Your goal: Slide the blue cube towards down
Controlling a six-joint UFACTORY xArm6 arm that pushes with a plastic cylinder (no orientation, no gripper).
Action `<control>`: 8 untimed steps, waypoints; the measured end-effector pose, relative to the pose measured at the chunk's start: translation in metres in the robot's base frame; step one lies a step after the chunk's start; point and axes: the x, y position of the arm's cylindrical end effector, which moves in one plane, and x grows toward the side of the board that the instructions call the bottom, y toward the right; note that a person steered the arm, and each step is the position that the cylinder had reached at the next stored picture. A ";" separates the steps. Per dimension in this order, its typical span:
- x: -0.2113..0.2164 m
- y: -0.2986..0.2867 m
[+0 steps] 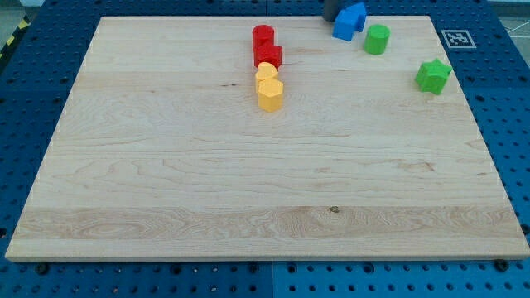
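Only my tip's [330, 18] dark rod shows at the board's [166, 199] top edge, touching the blue cube [349, 21], which looks faceted. Beside it stand a green cylinder [377, 39] and green star [432, 75]. Red blocks [265, 46] and yellow blocks [269, 87] line up top-centre on pale grained wood.

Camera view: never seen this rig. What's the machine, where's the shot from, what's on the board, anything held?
One camera looks down at a slant on a wooden board lying on a blue perforated table; its mounting isn't recorded. The machine is an arm ending in a dark rod, which only pushes; nothing is held. My tip is hidden behind the blue blocks at the view's top. Right of them stand a green cylinder and a green star. Near top centre, two red blocks and two yellow blocks form a column.
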 end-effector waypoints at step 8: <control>0.035 0.017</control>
